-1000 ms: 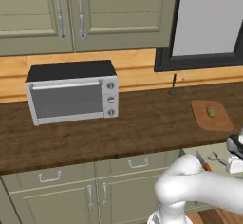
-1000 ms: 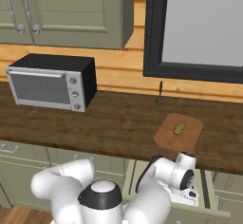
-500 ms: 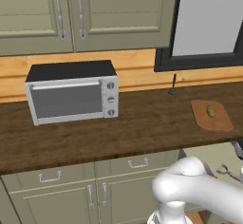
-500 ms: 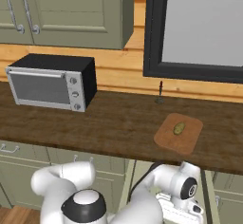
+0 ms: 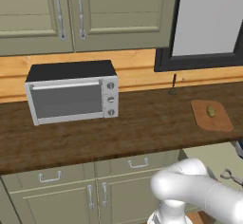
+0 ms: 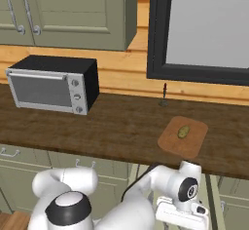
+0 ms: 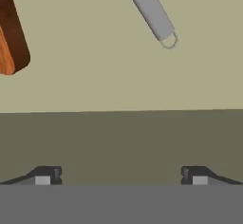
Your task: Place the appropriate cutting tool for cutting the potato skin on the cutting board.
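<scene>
Peeler (image 7: pixel 151 10) lay nearest the hand (image 7: pixel 121 175), a slim grey metal bar slanting across a pale olive floor that I judged to be the inside of an open drawer below the worktop. Beside it, well apart, sat the rounded end of an orange wooden handle (image 7: pixel 10 33), probably the knife's. The hand was spread wide, its two dark tips far apart and holding nothing, pointed down at the drawer floor short of the peeler; that looked like the stance of a reach not yet closed.

Above and beyond, the dark wooden worktop (image 6: pixel 116 126) carried the cutting board (image 6: pixel 183 136) at its right part, with the potato (image 6: pixel 183 132) resting on the middle of it, so the board was ready to take the tool. Further left stood a toaster oven (image 6: pixel 51 84). Behind ran a light wood backsplash, green cabinets and a dark-framed window.
</scene>
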